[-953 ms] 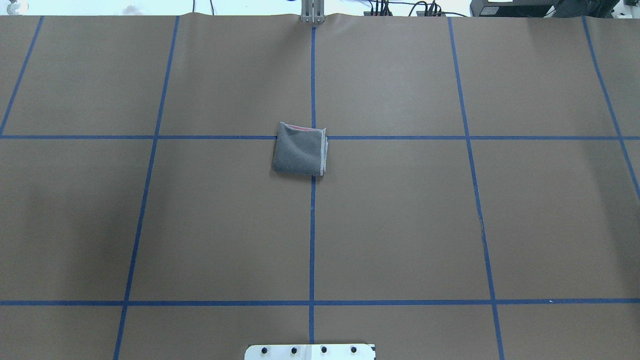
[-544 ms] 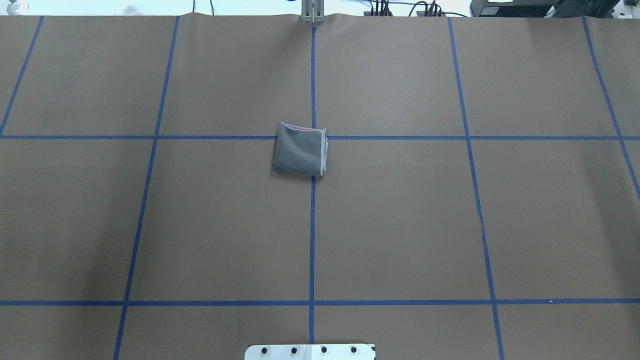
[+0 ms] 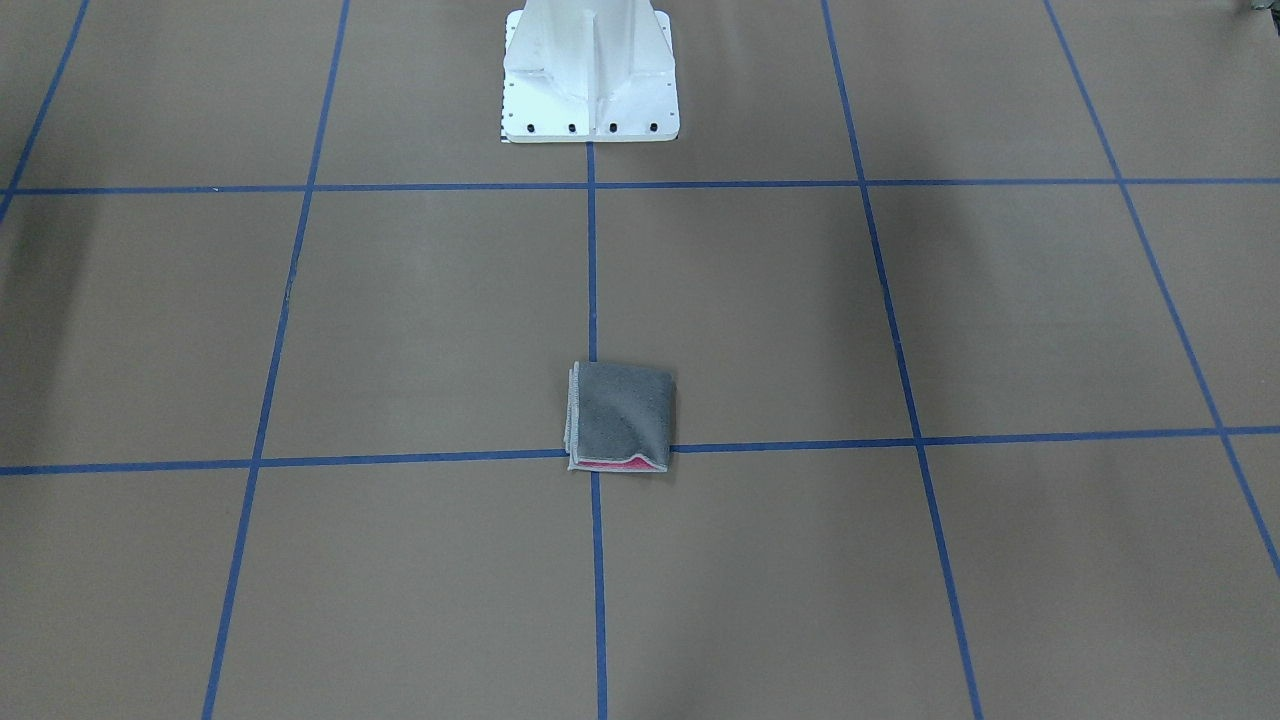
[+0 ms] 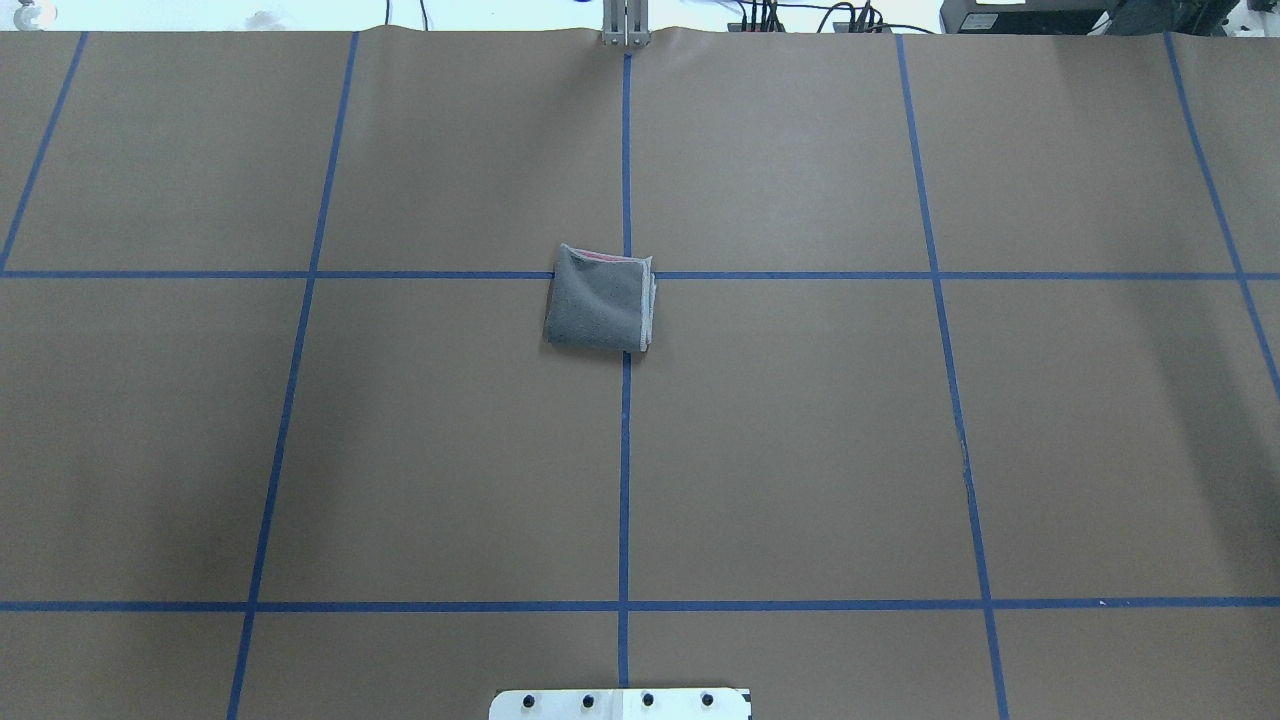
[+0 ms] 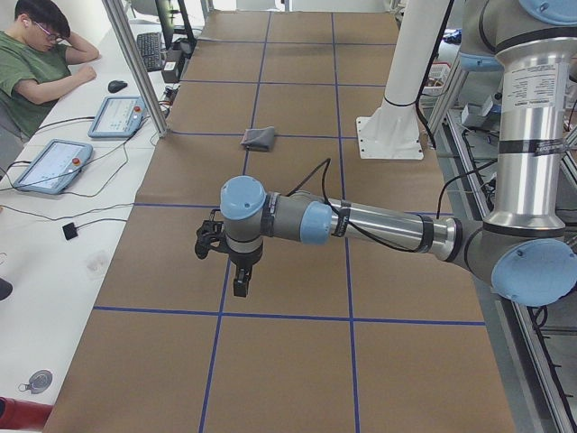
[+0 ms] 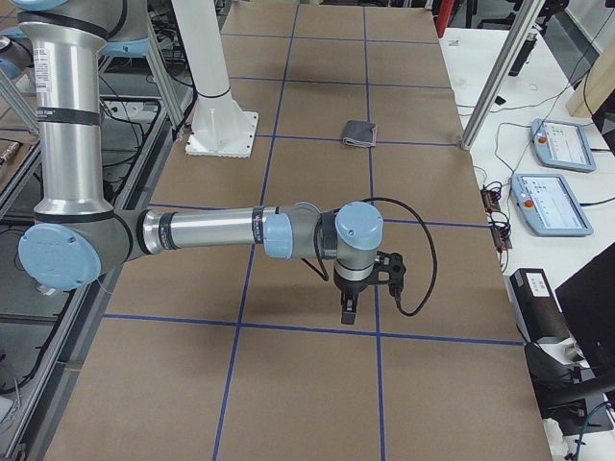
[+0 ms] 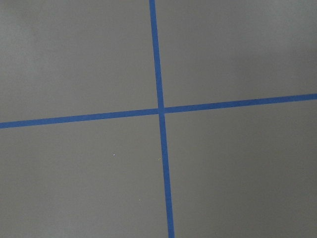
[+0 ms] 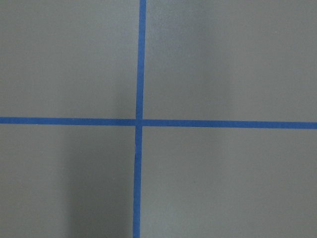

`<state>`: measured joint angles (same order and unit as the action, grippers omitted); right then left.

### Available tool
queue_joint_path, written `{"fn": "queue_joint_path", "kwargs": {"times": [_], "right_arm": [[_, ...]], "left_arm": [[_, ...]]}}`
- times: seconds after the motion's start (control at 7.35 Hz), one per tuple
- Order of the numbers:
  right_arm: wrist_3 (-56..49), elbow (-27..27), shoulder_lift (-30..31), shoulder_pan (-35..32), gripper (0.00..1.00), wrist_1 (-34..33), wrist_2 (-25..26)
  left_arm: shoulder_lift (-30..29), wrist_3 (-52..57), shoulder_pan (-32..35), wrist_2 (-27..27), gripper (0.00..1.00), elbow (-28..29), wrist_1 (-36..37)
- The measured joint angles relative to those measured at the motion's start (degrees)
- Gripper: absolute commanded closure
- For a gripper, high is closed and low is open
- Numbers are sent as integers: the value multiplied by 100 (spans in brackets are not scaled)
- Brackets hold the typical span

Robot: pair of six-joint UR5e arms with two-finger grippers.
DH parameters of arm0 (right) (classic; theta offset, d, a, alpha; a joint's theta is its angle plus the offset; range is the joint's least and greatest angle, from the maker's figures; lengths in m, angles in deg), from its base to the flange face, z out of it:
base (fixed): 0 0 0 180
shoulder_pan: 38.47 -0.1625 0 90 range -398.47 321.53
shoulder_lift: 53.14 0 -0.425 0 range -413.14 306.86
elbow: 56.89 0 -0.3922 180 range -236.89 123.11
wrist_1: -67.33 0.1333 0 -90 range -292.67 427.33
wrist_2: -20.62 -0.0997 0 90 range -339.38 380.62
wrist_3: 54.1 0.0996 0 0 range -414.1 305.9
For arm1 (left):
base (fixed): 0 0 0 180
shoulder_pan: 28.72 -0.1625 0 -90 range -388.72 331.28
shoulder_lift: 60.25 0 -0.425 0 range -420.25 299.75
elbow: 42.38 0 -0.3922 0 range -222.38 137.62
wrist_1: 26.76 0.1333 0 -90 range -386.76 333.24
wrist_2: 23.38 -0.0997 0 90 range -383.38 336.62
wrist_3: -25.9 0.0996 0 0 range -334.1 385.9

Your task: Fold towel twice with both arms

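The towel (image 4: 598, 300) lies folded into a small thick square at the table's middle, where two blue tape lines cross. Its grey face is up and a pink-red strip shows at one edge (image 3: 620, 463). It looks small and far in both side views (image 5: 259, 138) (image 6: 360, 133). The left arm (image 5: 361, 224) reaches high over the table far from the towel, its gripper (image 5: 240, 285) pointing down. The right arm (image 6: 211, 230) does the same at the other end, gripper (image 6: 348, 309) down. I cannot tell whether either gripper is open or shut. Both wrist views show only bare table.
The white pedestal base (image 3: 590, 75) stands at the robot's side of the table. Blue tape lines (image 4: 624, 450) grid the brown table cover. A person sits at a side desk (image 5: 36, 54) with tablets (image 5: 51, 165).
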<state>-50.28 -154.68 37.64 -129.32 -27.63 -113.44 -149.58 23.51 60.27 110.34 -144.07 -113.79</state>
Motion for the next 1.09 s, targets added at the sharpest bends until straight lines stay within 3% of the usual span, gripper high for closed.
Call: {"fn": "queue_joint_path", "kwargs": {"times": [0.41,1.09], "right_arm": [[-436,-79,93,-33,1,-139,58],[601,-769,519,34,1,-58,225]], "left_arm": [[-34,10,1,-36,0,-7,126],[-13,10,-1,-150,0,-14,132]]}}
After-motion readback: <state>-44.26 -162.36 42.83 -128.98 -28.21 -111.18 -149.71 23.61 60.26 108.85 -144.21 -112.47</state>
